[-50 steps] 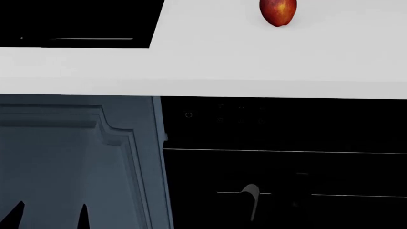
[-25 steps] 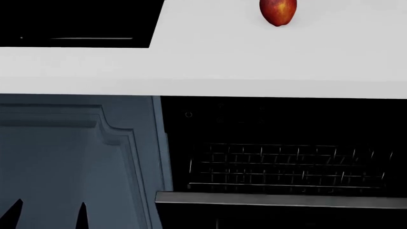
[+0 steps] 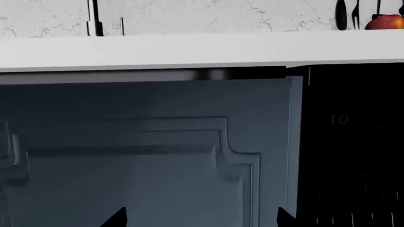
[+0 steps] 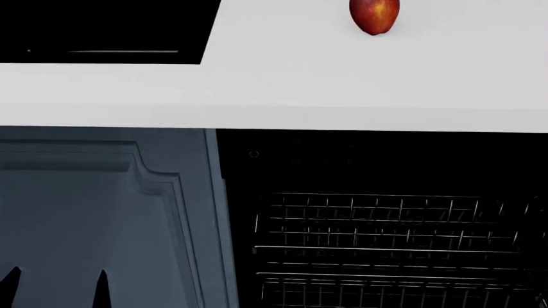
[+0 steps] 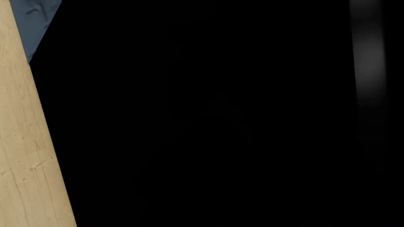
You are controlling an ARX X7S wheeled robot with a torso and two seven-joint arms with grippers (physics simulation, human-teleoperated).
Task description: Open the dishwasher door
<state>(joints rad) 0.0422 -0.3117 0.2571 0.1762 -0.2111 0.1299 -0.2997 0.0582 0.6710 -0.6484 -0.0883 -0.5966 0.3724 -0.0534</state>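
Your glossy black dishwasher door (image 5: 215,118) is down out of head view; the black surface filling the right wrist view looks like it, though that's not certain. Head view shows the open cavity with silver wire dish racks (image 4: 389,247) exposed, under the white countertop (image 4: 283,90). Just left of the cavity: blue-grey cabinet door with raised moulding (image 4: 94,212). On the countertop, a red-yellow apple (image 4: 374,15) sits above the cavity; a black sink is at far left. Left gripper (image 4: 56,287): two dark fingertips (image 3: 115,218) spread apart, nothing between them, in front of the cabinet door. Right gripper isn't visible, so can't tell its fingers. Light wood floor (image 5: 25,156) edges the right wrist view.
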